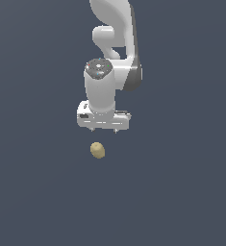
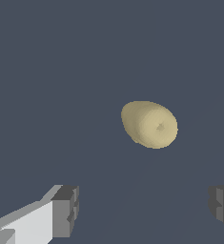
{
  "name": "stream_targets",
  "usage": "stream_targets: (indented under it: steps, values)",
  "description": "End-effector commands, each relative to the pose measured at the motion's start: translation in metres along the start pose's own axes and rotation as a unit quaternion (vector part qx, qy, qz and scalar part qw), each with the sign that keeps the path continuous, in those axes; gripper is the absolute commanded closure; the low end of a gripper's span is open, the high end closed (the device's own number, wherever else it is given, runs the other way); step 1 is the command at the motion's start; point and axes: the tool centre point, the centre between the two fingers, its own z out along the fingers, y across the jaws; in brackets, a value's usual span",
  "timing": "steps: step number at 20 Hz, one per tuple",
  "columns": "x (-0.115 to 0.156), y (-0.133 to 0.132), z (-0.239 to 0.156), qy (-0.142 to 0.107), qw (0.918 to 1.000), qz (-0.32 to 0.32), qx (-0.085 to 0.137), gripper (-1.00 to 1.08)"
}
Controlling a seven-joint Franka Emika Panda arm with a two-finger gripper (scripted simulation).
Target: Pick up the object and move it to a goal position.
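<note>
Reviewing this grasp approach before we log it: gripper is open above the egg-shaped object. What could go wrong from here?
1. Misalignment: in the wrist view the object lies off the line between the fingertips of the gripper, so a straight descent may land a finger on it or miss.
2. Slip: the lump is rounded and narrower than the open gap, so closing off-centre could squeeze it out sideways.
3. Rolling: it lies loose on the flat floor; a nudge could roll it away.

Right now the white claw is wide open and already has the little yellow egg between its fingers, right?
Not quite. The gripper is wide open, but the egg is not between its fingers. The wrist view shows it lying apart from them on the dark floor, and the exterior view shows the egg clear of the gripper.
</note>
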Motion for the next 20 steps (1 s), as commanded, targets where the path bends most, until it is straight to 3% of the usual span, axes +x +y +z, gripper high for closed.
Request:
stream_targets:
  steps: [1,10,20]
  values:
    - [0.0,0.0,0.0,0.0,1.0,0.0,0.0,-0.92]
    - [0.001,0.003,-0.016,0.015,0.9997,-0.014,-0.01,-0.92]
    - [0.01,0.008,-0.005,0.014,0.9996,-0.023,-0.008,-0.92]
